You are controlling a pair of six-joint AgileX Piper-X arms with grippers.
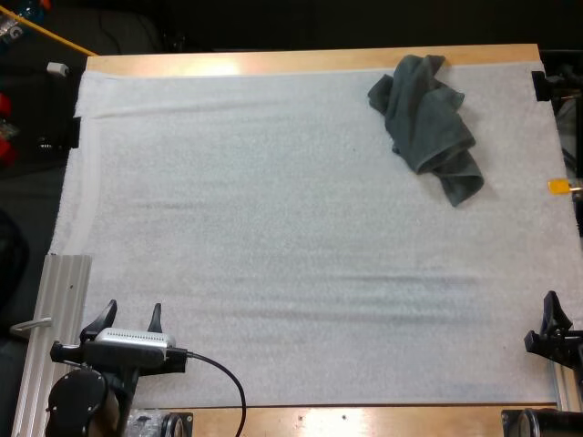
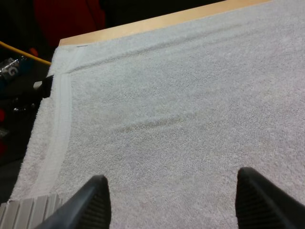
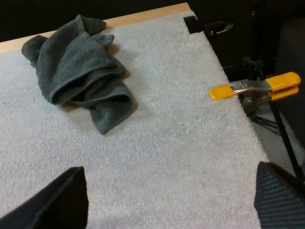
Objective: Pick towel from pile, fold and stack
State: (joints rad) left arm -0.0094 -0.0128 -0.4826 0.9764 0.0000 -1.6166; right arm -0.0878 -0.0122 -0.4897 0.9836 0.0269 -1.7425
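A crumpled dark grey-green towel (image 1: 426, 123) lies on the white mat (image 1: 273, 237) at the far right, close to the table's far edge. The right wrist view looks at the same towel (image 3: 76, 71) from well short of it. My left gripper (image 1: 127, 320) hovers over the near left corner of the mat, open, its fingers (image 2: 90, 202) wide apart over bare mat. At the near right edge hovers my right gripper (image 1: 552, 314), also open, its fingers (image 3: 57, 202) spread with nothing between them.
A ribbed metal rail (image 1: 55, 328) runs along the mat's near left side. An orange clamp (image 3: 255, 86) grips the mat's right edge. Wooden table edge (image 1: 310, 60) shows beyond the mat. A wide stretch of bare mat separates both grippers from the towel.
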